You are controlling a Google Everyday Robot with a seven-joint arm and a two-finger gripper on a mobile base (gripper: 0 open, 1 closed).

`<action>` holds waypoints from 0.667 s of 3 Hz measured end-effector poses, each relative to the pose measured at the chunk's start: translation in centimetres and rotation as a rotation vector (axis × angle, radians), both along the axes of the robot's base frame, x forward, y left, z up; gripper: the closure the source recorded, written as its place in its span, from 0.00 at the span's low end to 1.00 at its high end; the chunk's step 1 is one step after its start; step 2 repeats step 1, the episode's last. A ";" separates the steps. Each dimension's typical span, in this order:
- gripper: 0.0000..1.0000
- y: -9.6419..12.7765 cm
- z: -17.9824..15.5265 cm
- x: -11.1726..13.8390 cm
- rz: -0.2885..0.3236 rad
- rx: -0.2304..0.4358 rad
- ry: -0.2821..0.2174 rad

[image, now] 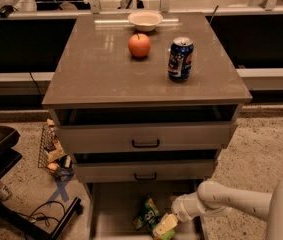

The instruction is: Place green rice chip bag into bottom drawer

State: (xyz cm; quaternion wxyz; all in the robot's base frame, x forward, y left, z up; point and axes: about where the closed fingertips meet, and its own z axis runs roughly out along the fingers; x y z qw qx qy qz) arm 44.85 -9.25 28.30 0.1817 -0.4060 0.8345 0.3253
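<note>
The green rice chip bag [147,213] lies crumpled on the floor of the open bottom drawer [112,208], right of its middle and near the front. My gripper [165,226] reaches in from the right on a white arm, low over the drawer. Its tip is right beside the bag's right edge, touching or nearly touching it. The frame's lower edge cuts off part of the gripper and the drawer's front.
On the cabinet top stand a blue soda can [181,59], a red apple [139,45] and a white bowl [145,19]. Two upper drawers [145,138] with black handles sit slightly open. A wire basket [51,148] and cables lie on the floor at left.
</note>
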 end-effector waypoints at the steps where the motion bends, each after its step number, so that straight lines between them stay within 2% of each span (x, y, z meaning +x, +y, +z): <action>1: 0.00 0.0 0.0 0.0 0.000 0.000 0.000; 2: 0.00 0.0 0.0 0.0 0.000 0.000 0.000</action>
